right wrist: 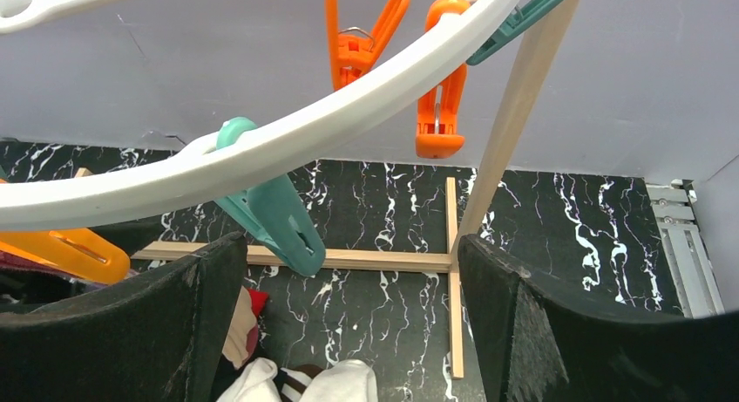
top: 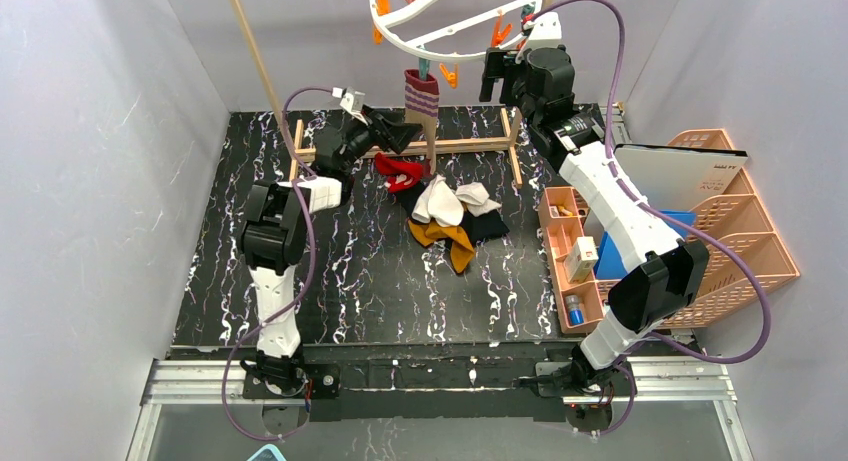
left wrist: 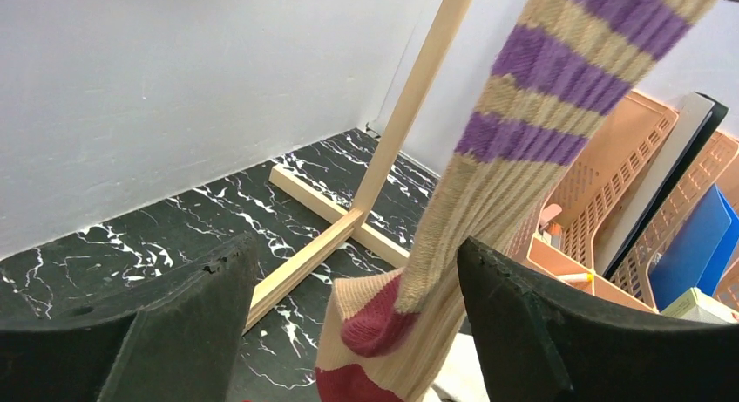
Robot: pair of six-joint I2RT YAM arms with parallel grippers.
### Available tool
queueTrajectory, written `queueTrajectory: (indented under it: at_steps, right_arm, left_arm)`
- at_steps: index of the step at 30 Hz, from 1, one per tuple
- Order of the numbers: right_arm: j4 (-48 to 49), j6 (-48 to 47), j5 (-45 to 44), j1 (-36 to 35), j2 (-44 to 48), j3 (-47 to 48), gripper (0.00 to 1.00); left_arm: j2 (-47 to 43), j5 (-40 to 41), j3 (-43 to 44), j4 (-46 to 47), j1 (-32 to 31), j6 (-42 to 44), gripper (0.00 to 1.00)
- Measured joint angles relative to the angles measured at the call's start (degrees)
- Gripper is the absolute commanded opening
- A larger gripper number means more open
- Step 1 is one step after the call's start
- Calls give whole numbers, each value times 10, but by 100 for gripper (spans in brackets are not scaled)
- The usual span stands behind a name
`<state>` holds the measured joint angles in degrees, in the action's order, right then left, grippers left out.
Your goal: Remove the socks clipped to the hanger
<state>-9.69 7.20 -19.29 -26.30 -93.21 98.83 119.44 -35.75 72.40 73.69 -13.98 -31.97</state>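
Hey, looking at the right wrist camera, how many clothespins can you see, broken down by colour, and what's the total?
Orange clothespins: 3
Teal clothespins: 2
Total: 5

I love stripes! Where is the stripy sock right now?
In the top view, the striped sock hangs from the hanger at the top middle, behind the pile of socks. Its lower end sits between the open fingers of the left gripper.
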Motion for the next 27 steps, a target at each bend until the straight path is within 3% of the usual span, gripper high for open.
queueTrajectory:
  at_steps: [16, 24, 25, 27]
  right_arm:
    - [-6, 1, 4, 0, -5, 5, 98]
    - [-7, 0, 4, 0, -6, 5, 98]
    - [-7, 0, 4, 0, -6, 5, 98]
    - [-7, 0, 4, 0, -6, 5, 98]
  left_arm:
    - [72, -62, 94, 47, -26, -38, 75]
    - [104, -101, 144, 87, -38, -97, 38]
    - [106, -106, 147, 91, -39, -106, 30]
    - [106, -117, 151, 100, -40, -122, 4]
